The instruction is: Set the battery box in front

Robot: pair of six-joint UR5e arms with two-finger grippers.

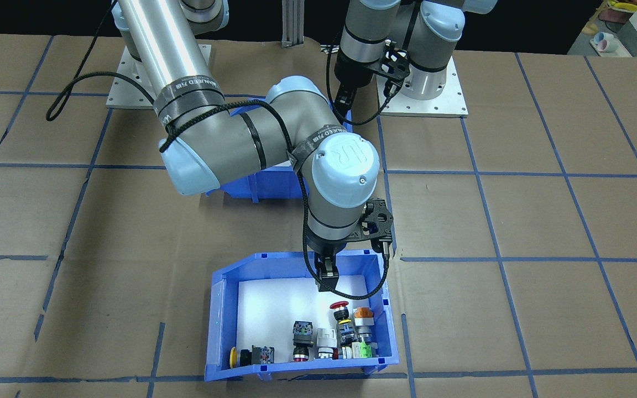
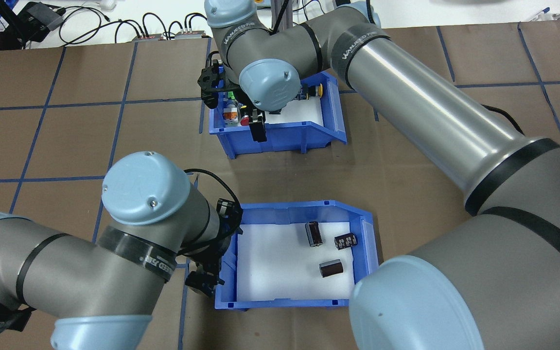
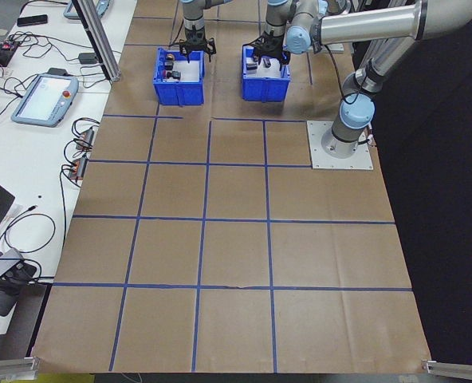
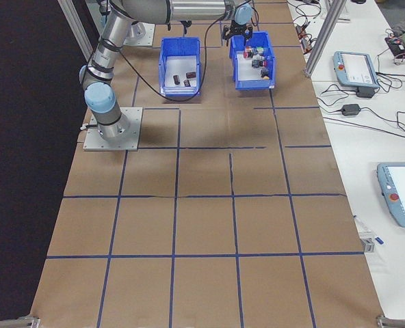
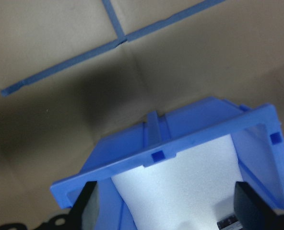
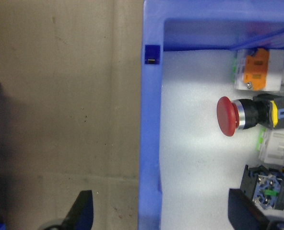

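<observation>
The battery box (image 2: 299,210) is a blue bin with a white foam floor holding three dark cylinders (image 2: 314,233), and it sits nearest the robot. My left gripper (image 5: 170,213) is open at the box's left end wall (image 5: 180,143), with white foam showing between its fingers. In the front-facing view the box (image 1: 266,179) is mostly hidden behind my right arm. The second blue bin (image 2: 285,137), holding push-buttons and a red mushroom button (image 6: 230,116), stands farther out. My right gripper (image 6: 163,215) is open astride that bin's near wall (image 6: 149,143).
Brown paper with a blue tape grid covers the table (image 2: 66,146). Grey arm mounting plates (image 1: 423,102) lie at the robot's side. Side benches hold teach pendants (image 3: 45,100) and cables. My right arm's long link (image 2: 430,116) passes beyond the battery box's right end.
</observation>
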